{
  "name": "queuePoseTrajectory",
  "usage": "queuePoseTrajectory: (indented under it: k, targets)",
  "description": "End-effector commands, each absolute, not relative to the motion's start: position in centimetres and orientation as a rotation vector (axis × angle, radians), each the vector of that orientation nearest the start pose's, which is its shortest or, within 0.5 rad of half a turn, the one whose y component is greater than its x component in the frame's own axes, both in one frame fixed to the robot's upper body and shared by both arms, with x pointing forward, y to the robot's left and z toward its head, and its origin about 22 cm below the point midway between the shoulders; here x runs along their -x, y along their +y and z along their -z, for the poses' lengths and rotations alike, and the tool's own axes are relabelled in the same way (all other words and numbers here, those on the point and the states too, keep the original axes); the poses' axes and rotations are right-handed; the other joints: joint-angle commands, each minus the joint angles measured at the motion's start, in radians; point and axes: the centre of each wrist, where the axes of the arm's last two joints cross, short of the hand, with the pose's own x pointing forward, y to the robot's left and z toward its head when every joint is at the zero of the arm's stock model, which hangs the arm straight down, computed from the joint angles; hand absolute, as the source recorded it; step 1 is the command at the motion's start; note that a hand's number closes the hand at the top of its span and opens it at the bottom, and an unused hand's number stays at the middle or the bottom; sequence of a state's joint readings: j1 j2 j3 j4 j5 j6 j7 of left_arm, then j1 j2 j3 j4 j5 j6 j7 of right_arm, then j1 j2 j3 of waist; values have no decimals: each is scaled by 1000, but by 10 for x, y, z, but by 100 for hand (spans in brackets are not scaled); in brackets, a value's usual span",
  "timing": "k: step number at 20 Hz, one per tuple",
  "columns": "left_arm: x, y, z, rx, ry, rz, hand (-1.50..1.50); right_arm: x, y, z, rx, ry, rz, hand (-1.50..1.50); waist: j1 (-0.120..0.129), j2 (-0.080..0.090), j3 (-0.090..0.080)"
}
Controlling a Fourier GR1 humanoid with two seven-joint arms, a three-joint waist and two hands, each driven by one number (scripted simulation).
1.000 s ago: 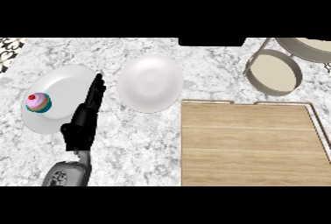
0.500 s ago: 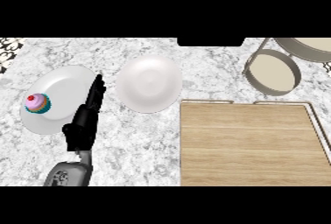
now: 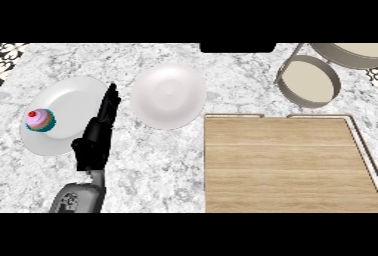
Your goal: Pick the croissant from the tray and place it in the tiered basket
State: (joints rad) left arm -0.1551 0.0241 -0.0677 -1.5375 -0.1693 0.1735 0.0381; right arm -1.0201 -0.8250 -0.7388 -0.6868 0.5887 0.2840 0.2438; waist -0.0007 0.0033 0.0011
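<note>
Where the tray [image 3: 280, 165] lies bare, left hand [image 3: 97, 135] — fingers straight — edges a plate [image 3: 65, 116].

Setting: a kitchen. The table [image 3: 148, 165] has a grey-and-white speckled stone top. A wooden tray [image 3: 277, 165] with a raised pale rim sits at near right. Two white plates lie at left and centre; the left plate [image 3: 70, 95] carries a frosted cupcake [image 3: 40, 120]. A round tiered basket [image 3: 310, 80] stands at far right.
</note>
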Motion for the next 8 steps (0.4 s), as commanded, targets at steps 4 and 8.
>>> queuePoseTrajectory:
  k: [4, 8]
  targets:
    - [-269, 205, -25, -181, -1664, 115, 0, -265, -586, -267, 802, -1425, 109, -150, -7, 0, 1]
    - [-272, 201, -31, -205, -1678, 99, 0, -210, -624, -259, 747, -1440, 115, -150, -6, 2, 3]
